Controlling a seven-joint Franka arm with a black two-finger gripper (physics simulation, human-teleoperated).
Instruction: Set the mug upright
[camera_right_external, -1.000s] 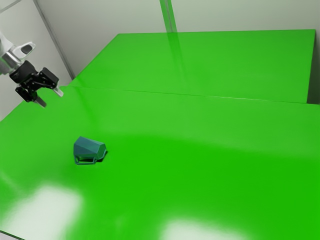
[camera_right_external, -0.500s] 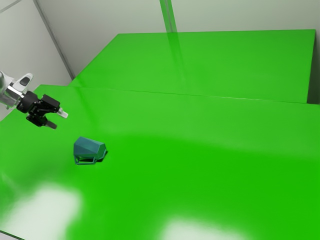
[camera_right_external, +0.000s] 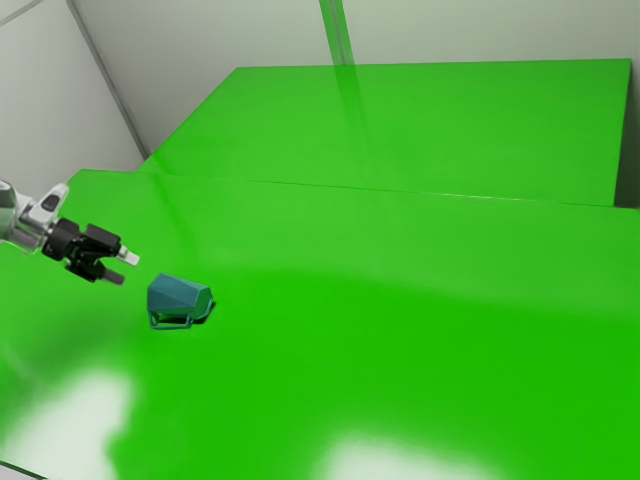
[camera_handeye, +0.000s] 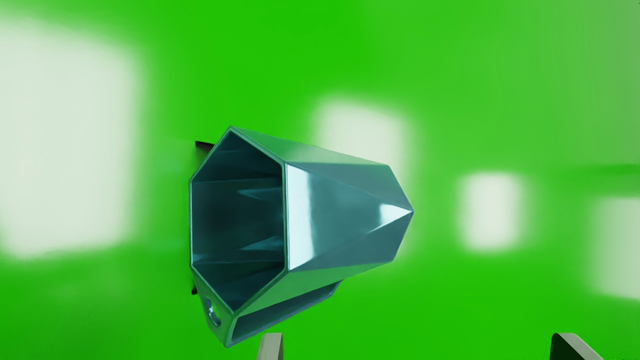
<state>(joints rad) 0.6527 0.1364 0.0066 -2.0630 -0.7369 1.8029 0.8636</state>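
The pincer (camera_right_external: 123, 269), spread wide, empty, neared the mug (camera_right_external: 177, 293) (wrist view: hollow inside (camera_handeye: 235, 220)).

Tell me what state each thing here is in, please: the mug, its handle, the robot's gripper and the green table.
Mug: lying on its side, not upright; nothing visible inside its mouth.
Handle: attached along the mug's side, not gripped.
Gripper: open, fingers apart, holding nothing, near the mug.
Table: glossy, with bright patches of light on it.
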